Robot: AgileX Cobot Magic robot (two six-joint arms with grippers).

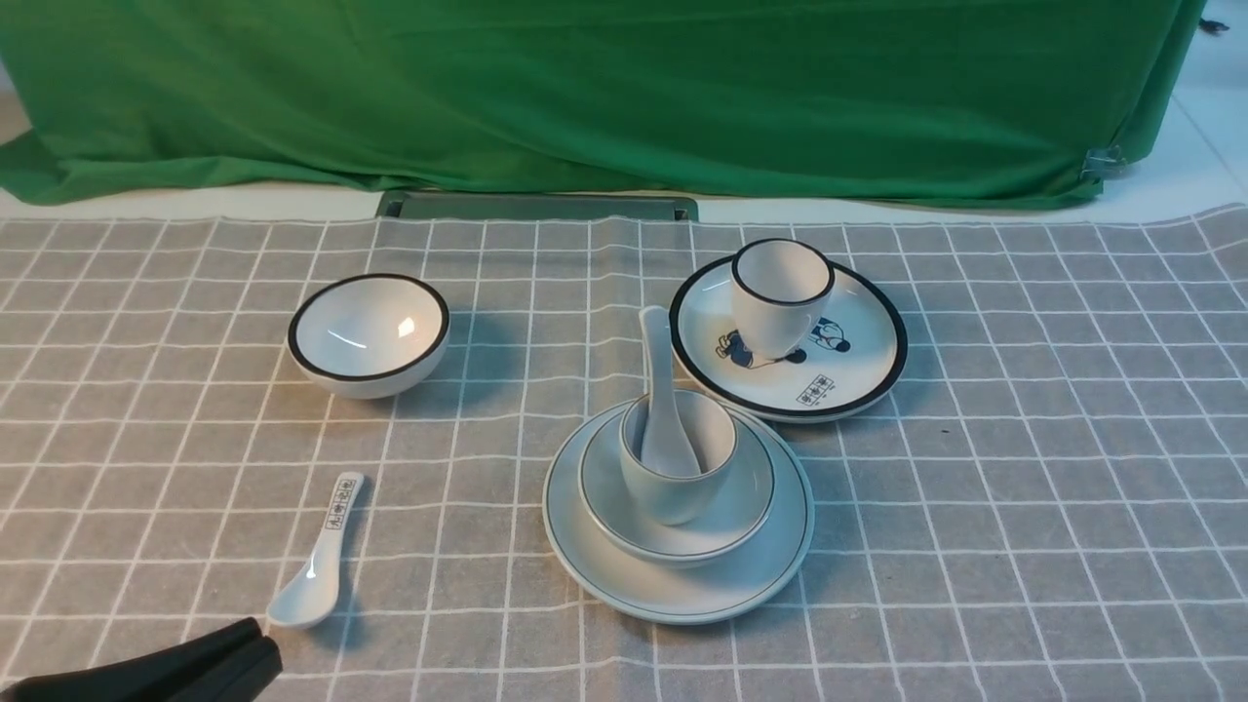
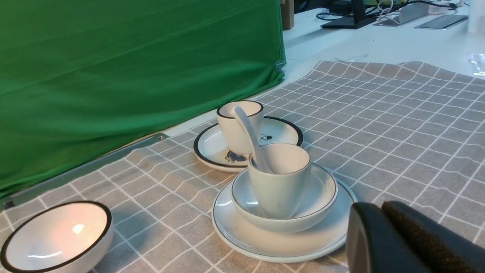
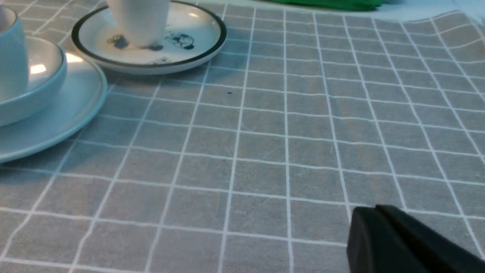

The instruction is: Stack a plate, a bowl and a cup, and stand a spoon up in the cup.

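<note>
Checked cloth (image 1: 1024, 507) lies bare on our right. Spoon (image 1: 663, 409) stands in cup (image 1: 678, 468), on bowl (image 1: 741, 507), on plate (image 1: 682, 585), mid-cloth. Left gripper (image 1: 263, 651) and right gripper (image 3: 373, 223) pressed together, holding nothing.

Plate (image 1: 682, 585), bowl (image 1: 741, 507), cup (image 1: 673, 487), spoon (image 1: 663, 409): glossy glazed ceramic, smooth. Tablecloth (image 1: 1024, 507): matt woven grey cloth, white grid. Backdrop (image 1: 585, 88): matt green cloth, creased.

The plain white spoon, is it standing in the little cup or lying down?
Standing. The plain white ceramic spoon has its scoop down inside the small pale bluish-white cup, and its handle leans on the rim, pointing up.
</note>
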